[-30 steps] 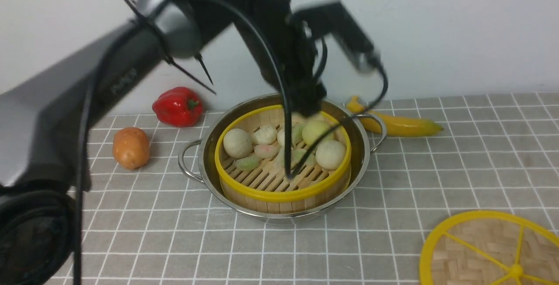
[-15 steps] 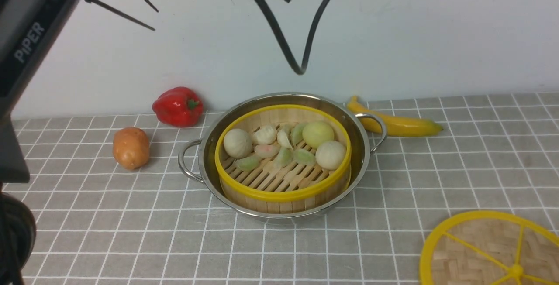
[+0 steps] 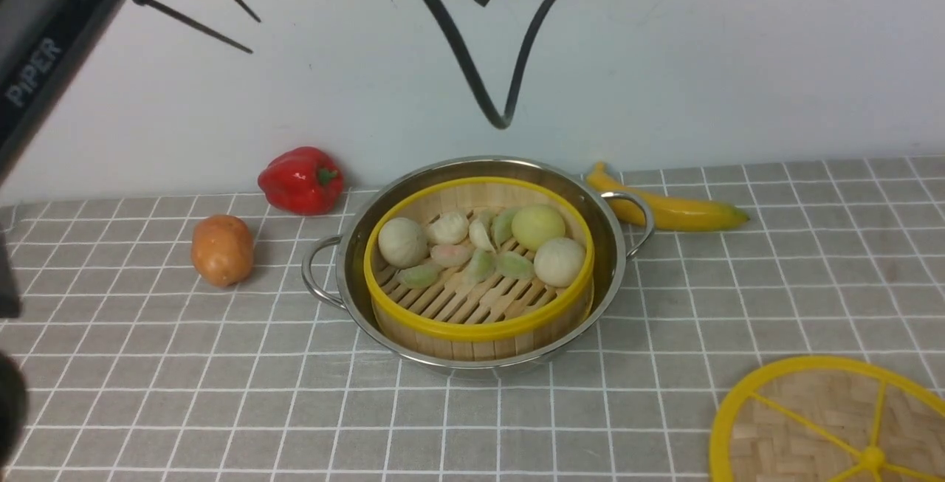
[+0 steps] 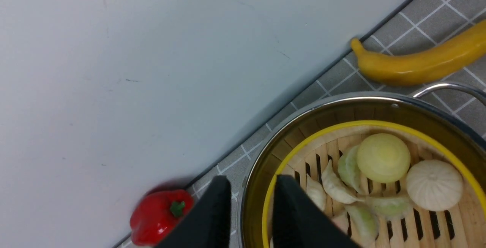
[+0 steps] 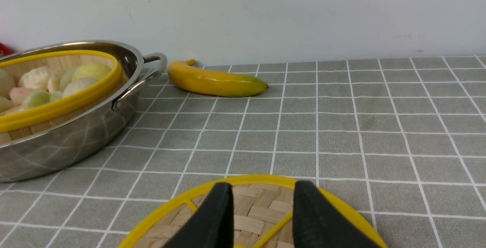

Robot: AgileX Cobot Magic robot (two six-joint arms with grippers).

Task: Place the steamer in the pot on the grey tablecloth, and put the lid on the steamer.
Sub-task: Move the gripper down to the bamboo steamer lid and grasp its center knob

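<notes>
Steamer (image 3: 480,332) sits inside the pot (image 3: 611,246), roughly centred, yellow rim level with the steel rim or a little above it; pale buns and dumplings lie on its slatted floor; it is uncovered.

Pot stands on the grey tablecloth (image 3: 221,364) towards the back of the worktop, both loop handles free; red pepper (image 3: 301,179) and potato (image 3: 221,249) to its left, banana (image 3: 668,209) just behind its right handle.

Lid (image 3: 805,423) lies flat on the cloth at the near right, partly cut off by the frame edge, well apart from pot and steamer.

Left hand (image 4: 250,181): two black fingers (image 4: 292,210) with a narrow gap between them, nothing pinched. In the left wrist view they sit over the pot's back-left rim, one finger overlapping the steamer's yellow rim. In the front view only a dark piece at the left arm's end and a hanging cable loop (image 3: 502,109) show along the top edge, high above the pot, clear of the steamer.

Right hand (image 5: 264,187): fingers (image 5: 216,217) spread, nothing between them; they are over the lid's woven surface, inside its yellow rim; they are not touching the lid; pot and steamer lie well off to that hand's left.
</notes>
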